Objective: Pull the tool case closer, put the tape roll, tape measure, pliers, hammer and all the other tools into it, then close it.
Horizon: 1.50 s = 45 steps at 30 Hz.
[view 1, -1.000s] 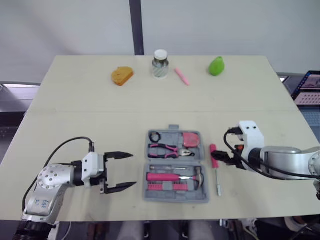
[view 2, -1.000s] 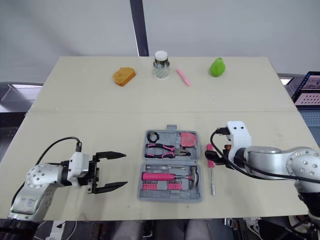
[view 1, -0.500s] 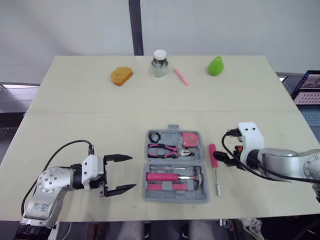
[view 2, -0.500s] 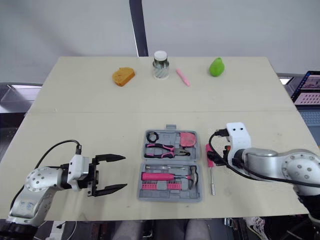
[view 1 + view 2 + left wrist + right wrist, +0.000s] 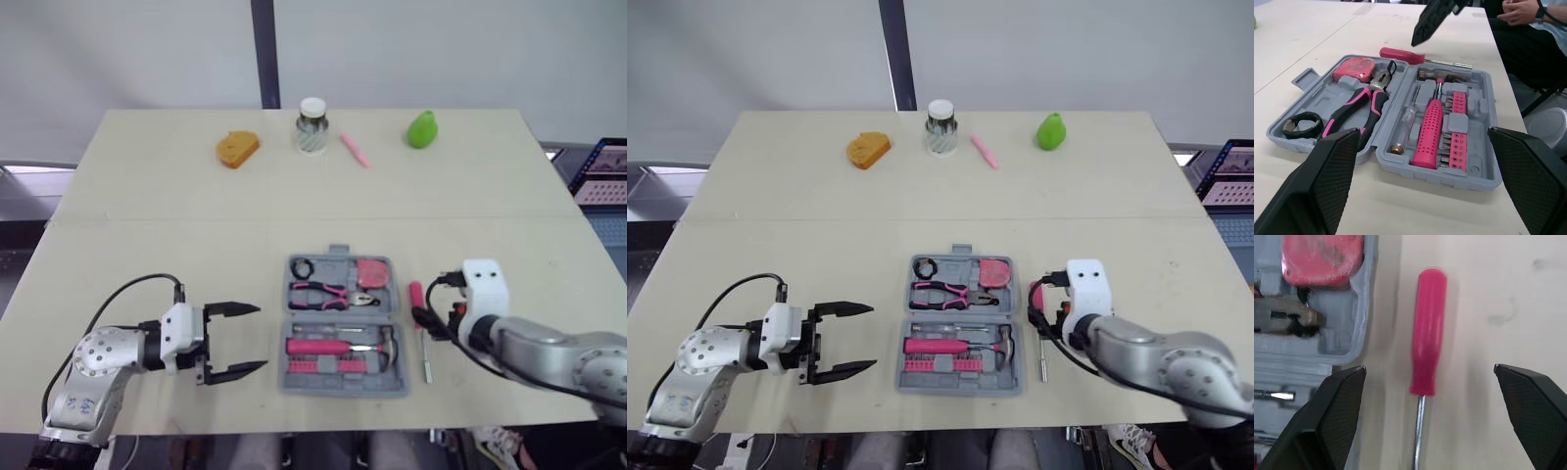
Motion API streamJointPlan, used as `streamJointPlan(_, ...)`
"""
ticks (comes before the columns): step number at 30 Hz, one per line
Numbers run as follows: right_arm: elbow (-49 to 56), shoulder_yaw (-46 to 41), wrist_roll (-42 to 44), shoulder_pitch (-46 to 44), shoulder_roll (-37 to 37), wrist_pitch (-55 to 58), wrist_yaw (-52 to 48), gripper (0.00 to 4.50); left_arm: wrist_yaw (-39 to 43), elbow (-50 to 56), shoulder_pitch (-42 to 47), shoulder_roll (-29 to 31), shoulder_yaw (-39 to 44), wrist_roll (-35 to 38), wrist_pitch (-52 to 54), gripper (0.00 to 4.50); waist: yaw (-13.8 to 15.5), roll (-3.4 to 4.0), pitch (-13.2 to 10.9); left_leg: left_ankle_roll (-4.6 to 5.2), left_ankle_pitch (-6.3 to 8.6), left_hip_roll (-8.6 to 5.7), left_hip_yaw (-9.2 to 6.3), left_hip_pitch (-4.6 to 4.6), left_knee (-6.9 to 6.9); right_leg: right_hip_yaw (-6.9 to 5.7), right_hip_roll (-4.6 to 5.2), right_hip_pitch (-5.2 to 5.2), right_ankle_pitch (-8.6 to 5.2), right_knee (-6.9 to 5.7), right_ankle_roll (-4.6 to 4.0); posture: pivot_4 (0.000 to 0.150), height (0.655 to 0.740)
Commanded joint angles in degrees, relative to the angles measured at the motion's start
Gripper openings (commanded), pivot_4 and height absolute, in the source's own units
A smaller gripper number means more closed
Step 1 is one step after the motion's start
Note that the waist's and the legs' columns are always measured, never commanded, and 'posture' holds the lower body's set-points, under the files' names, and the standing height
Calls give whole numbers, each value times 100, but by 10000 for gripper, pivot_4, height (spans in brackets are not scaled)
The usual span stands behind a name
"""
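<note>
The grey tool case (image 5: 296,376) lies open near the table's front edge. It holds the black tape roll (image 5: 303,267), pink tape measure (image 5: 373,272), pliers (image 5: 333,293) and pink-handled hammer (image 5: 338,346). A red-handled screwdriver (image 5: 421,318) lies on the table just right of the case. My right gripper (image 5: 1428,368) hovers open over it, one finger on each side of the screwdriver handle (image 5: 1428,352), not touching it. My left gripper (image 5: 240,340) stands open and empty to the left of the case, pointing at the case (image 5: 1396,156).
Along the far edge stand an orange sponge (image 5: 238,149), a jar (image 5: 313,125), a pink pen (image 5: 355,150) and a green fruit (image 5: 422,129). A laptop (image 5: 600,171) sits off the right edge. A person's hand (image 5: 1523,11) shows beyond the table.
My right gripper has shifted a little toward the case and the front edge, staying over the screwdriver handle. The left gripper and the tools have not moved.
</note>
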<state>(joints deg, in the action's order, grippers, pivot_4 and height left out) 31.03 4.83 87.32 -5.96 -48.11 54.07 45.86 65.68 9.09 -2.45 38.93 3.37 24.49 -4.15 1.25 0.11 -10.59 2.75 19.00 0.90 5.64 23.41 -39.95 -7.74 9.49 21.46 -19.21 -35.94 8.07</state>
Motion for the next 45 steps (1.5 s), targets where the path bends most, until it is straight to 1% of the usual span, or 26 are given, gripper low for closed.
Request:
streamJointPlan(1,176,15,-422,46,196,37,164,44305,-17,181,14,17,23,14,-12,45000,2,0,0,0,0,0,0,0,-1,1,0,0,0,0,0,1500,6950)
streamJointPlan(9,21,44,-1321,112,832,261,116,44305,-15,223,5,60,62,20,24,45000,-9,0,0,0,0,0,-1,-1,1,3,-1,1,0,-1,0,1500,6950)
streamJointPlan(21,-199,-169,-2225,37,1683,689,-173,44305,-8,309,-38,150,146,55,87,45000,-29,1,1,0,0,1,0,-1,3,4,-2,4,0,-4,0,1500,6950)
streamJointPlan(30,-208,-405,-2756,15,2253,1030,-405,44305,-16,329,-35,138,128,54,111,45000,-138,2,1,-1,0,1,-1,-3,8,4,-3,4,0,-6,0,1500,6950)
streamJointPlan(33,-178,-488,-2890,20,2386,1160,-508,36177,-26,346,-50,133,132,61,123,45000,-143,4,2,-1,0,0,0,-6,14,5,-3,5,0,-6,-1,1500,6950)
streamJointPlan(35,-167,-531,-2994,14,2462,1238,-581,27172,-35,352,-57,126,130,56,125,45000,-145,4,3,-1,0,-1,0,-8,18,7,-3,5,-1,-6,-1,1500,6950)
streamJointPlan(36,-167,-546,-3047,4,2501,1272,-618,21581,-42,358,-62,121,131,54,127,45000,-143,4,3,-1,0,-1,0,-8,19,7,-3,5,-1,-6,-1,1500,6950)
streamJointPlan(38,-162,-567,-3159,-21,2565,1342,-701,12528,-54,368,-72,114,128,48,128,45000,-129,3,4,-1,0,-3,0,-8,18,8,-1,4,0,-6,-1,1500,6950)
streamJointPlan(39,-157,-581,-3215,-33,2601,1379,-741,6136,-60,372,-76,110,126,45,126,45000,-129,3,4,-1,-1,-4,0,-8,18,9,-1,4,0,-6,-1,1500,6950)
streamJointPlan(40,-146,-598,-3269,-38,2637,1415,-780,3817,-69,377,-82,106,124,41,124,45000,-130,3,4,-1,-1,-4,0,-8,18,9,-1,4,0,-6,-1,1500,6950)
streamJointPlan(45,-83,-735,-3512,-33,2794,1616,-953,4177,-108,401,-108,89,96,33,115,45000,-140,6,5,-1,-1,-4,0,-9,19,10,-1,4,0,-7,-1,1500,6950)
